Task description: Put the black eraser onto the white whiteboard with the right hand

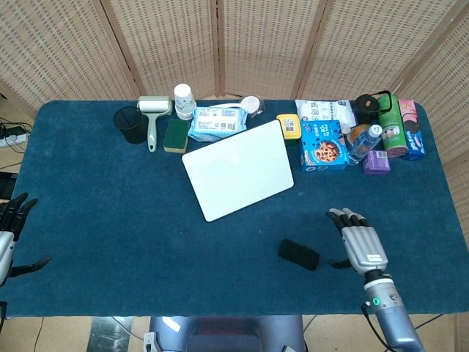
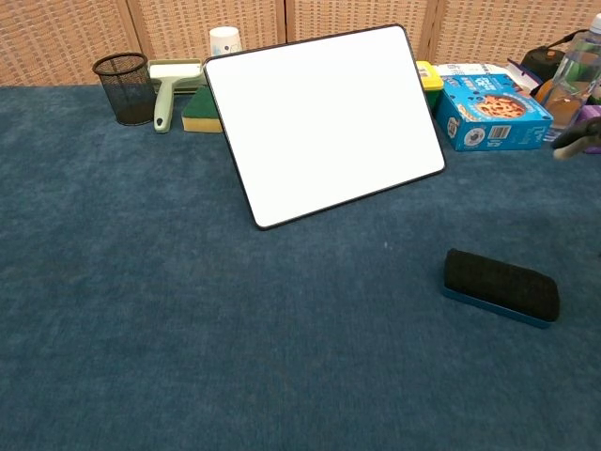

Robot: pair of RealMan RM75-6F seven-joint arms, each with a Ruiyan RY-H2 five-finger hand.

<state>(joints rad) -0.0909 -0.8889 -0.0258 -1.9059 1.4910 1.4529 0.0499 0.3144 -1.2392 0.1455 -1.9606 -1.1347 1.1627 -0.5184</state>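
Note:
The black eraser (image 1: 298,254) (image 2: 500,286) lies flat on the blue table cloth, in front and to the right of the white whiteboard (image 1: 237,169) (image 2: 323,123). My right hand (image 1: 357,243) hovers just right of the eraser with its fingers spread, holding nothing and not touching it. In the chest view only a blurred fingertip (image 2: 575,140) of it shows at the right edge. My left hand (image 1: 12,233) stays at the table's left edge, fingers apart and empty.
Along the back stand a mesh pen cup (image 1: 133,125), lint roller (image 1: 152,117), green sponge (image 1: 176,135), paper cup (image 1: 183,100), wipes pack (image 1: 216,122), blue cookie box (image 1: 323,145), water bottle (image 1: 366,142) and green can (image 1: 391,125).

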